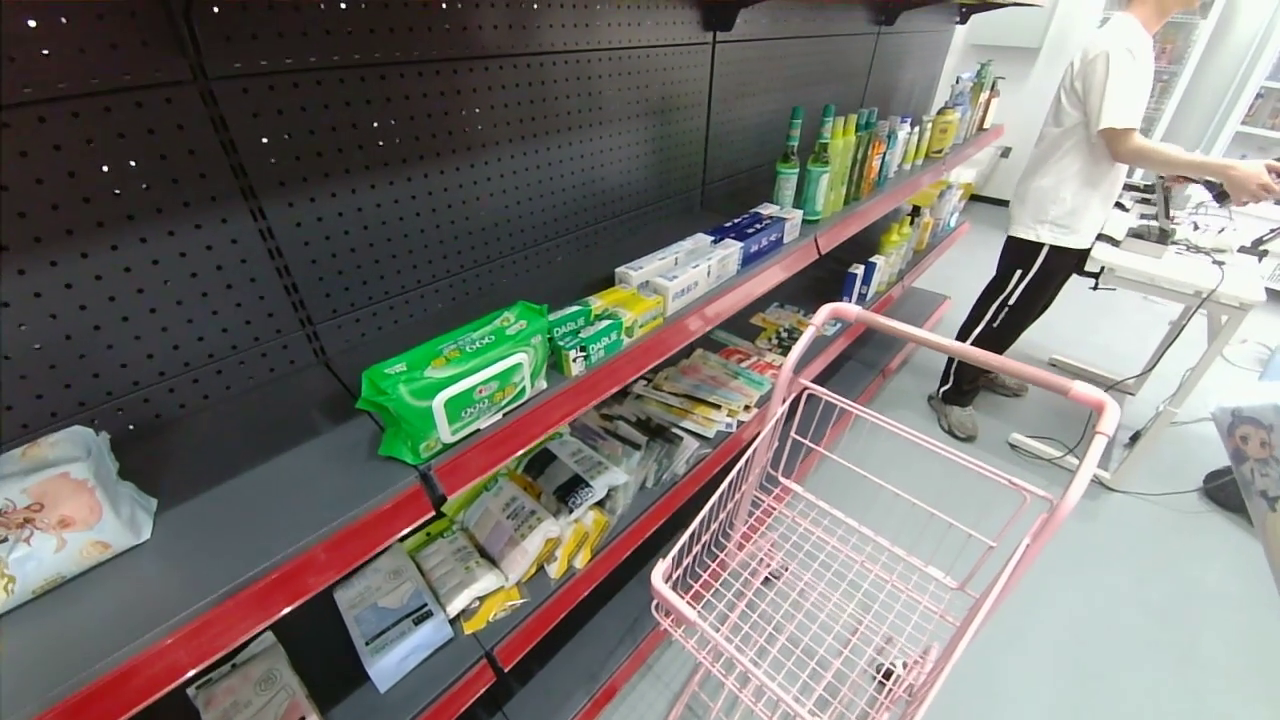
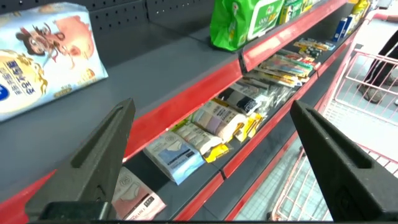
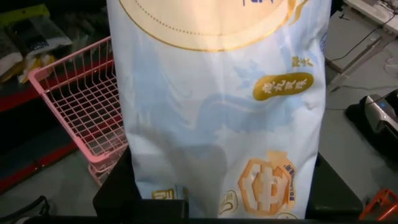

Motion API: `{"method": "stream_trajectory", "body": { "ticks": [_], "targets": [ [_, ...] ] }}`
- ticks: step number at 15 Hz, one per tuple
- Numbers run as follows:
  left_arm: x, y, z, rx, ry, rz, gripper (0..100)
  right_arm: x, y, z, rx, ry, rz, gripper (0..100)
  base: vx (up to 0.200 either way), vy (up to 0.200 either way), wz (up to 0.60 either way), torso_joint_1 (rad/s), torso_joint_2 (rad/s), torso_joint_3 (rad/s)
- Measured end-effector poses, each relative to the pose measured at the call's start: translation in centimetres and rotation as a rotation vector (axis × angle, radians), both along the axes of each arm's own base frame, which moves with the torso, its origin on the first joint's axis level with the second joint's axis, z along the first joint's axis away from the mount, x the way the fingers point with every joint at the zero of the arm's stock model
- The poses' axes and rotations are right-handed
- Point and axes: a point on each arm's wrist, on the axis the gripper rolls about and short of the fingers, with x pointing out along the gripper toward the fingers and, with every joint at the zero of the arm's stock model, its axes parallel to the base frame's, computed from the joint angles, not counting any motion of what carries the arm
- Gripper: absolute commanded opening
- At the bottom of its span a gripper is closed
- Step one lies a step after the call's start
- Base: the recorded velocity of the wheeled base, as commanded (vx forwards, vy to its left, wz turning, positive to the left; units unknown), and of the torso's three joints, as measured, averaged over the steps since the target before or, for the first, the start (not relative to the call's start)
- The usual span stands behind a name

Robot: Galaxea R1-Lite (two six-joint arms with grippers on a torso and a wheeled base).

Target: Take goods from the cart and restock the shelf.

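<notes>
My right gripper (image 3: 224, 196) is shut on a tall pale-blue soft pack (image 3: 217, 106) with gold print, held upright between its fingers. The same pack (image 1: 1250, 470) shows at the right edge of the head view, beside the pink wire cart (image 1: 950, 350). The cart (image 3: 81, 112) stands in the aisle against the shelf, its basket showing bare mesh. My left gripper (image 2: 211, 162) hangs open over the grey top shelf board (image 2: 143, 81), nothing between its fingers. A white cartoon-printed wipes pack (image 2: 37, 56) lies on that board.
A green wipes pack (image 1: 455, 380) and toothpaste boxes (image 1: 600, 325) line the top shelf, with bottles (image 1: 830, 160) further along. Bagged goods (image 1: 500, 530) fill the lower shelf. Bare board (image 1: 250, 510) lies between the white pack (image 1: 60, 510) and the green one. A white table (image 1: 1180, 270) stands far right.
</notes>
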Motion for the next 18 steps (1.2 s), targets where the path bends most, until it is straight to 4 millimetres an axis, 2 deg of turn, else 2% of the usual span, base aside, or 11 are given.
{"method": "stream_trajectory", "body": {
  "ticks": [11, 18],
  "targets": [
    [0.00, 0.00, 0.00, -0.001, 0.000, 0.000, 100, 0.46, 0.15, -0.47, -0.013, 0.039, 0.003, 0, 0.000, 0.000, 0.00, 0.153, -0.33, -0.179],
    [0.00, 0.00, 0.00, -0.001, 0.000, 0.000, 100, 0.89, 0.29, -0.43, -0.024, 0.064, 0.006, 0, 0.000, 0.000, 0.00, 0.055, -0.12, -0.064]
  ]
}}
